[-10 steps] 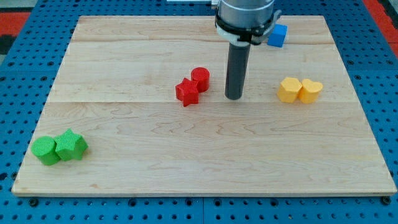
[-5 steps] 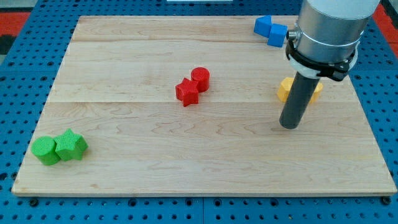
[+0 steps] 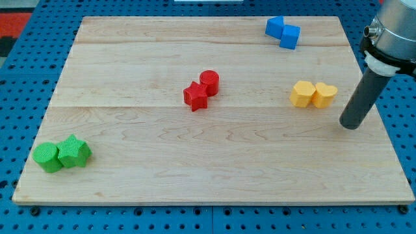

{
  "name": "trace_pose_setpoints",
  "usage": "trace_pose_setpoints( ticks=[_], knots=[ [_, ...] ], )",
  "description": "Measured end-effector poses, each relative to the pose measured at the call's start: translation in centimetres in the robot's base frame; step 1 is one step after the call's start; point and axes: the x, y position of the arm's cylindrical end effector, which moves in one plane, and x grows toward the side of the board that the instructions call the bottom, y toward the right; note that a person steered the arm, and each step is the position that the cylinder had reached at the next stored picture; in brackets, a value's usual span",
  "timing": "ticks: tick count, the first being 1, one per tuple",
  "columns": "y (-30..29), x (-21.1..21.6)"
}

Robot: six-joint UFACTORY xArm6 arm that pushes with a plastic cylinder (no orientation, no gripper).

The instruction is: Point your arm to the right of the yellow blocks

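Note:
Two yellow blocks sit side by side at the board's right: a yellow hexagon-like block (image 3: 302,93) and a yellow heart-shaped block (image 3: 324,95), touching each other. My tip (image 3: 350,125) rests on the board to the right of and a little below the heart-shaped block, apart from it by a small gap. The dark rod rises from the tip toward the view's upper right.
A red star (image 3: 195,97) and a red cylinder (image 3: 209,82) touch near the middle. Two blue blocks (image 3: 283,31) lie at the top right. A green cylinder (image 3: 47,158) and a green star (image 3: 73,152) sit at the bottom left. The wooden board (image 3: 208,175) ends just right of the tip.
My tip moved from the board's middle, near the red blocks, rightward and down, passed below the yellow blocks, and now stands to their right. No block moved.

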Motion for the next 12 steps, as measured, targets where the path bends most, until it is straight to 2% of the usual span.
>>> trace_pose_setpoints(
  ticks=[8, 9, 12],
  knots=[
    [2.8, -0.1],
    [4.3, -1.8],
    [-1.2, -4.4]
  ],
)
